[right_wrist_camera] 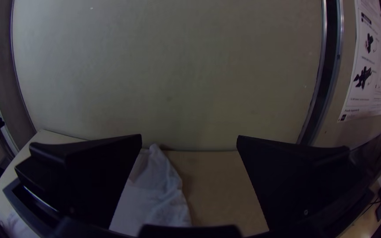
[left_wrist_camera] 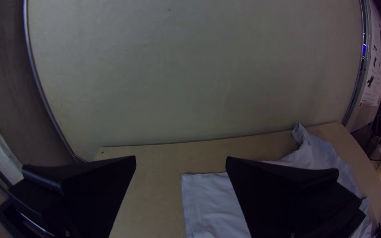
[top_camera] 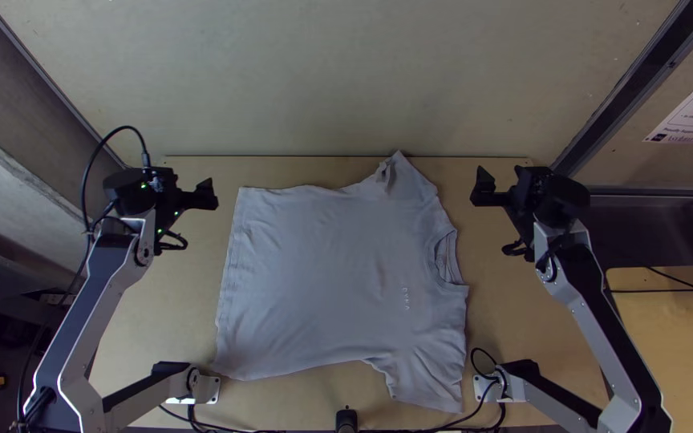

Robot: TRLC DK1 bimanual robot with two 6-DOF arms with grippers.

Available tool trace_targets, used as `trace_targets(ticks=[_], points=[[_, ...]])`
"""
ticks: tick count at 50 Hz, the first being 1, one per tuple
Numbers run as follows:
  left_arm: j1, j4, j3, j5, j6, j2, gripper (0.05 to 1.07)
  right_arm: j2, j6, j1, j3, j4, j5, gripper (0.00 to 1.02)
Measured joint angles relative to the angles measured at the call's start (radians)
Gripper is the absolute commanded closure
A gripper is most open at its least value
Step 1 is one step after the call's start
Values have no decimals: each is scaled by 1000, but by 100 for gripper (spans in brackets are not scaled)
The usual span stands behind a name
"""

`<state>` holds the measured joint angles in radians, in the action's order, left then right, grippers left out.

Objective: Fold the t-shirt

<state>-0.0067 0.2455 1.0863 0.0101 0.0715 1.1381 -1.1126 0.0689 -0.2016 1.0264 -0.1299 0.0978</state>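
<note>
The short-sleeved t-shirt [top_camera: 330, 273] lies spread on the wooden table [top_camera: 515, 309], the left gripper [left_wrist_camera: 181, 157] and right gripper [right_wrist_camera: 189, 136] wide-jawed and empty over its sides, and the rumpled sleeve [top_camera: 391, 180] (at the table's far edge) risks folding crookedly if pinched unstraightened.

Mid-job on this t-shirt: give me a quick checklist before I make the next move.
1. T-shirt spread, not folded: ok.
2. Left gripper open and empty: ok.
3. Right gripper open and empty: ok.
4. Near sleeve laid out: ok.
5. Far sleeve smooth: not ok, creased and peaked.
6. Far sleeve's tip clear of the wall: cannot tell; it reaches the table's far edge.
</note>
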Motion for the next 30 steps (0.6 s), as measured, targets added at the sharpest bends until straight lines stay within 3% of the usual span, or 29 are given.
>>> trace_targets(ticks=[15,20,24,30], points=[[-19,124,211,1,-82,277,11,-204,111,-2,176,-172,7,3],[-21,180,294,2,-101,386,12,-249,146,-8,211,-179,7,3],[-21,229,367,10,-118,479,20,-273,167,-14,224,-180,8,3],[-20,266,453,16,-137,603,20,-305,183,-27,232,-193,6,3]])
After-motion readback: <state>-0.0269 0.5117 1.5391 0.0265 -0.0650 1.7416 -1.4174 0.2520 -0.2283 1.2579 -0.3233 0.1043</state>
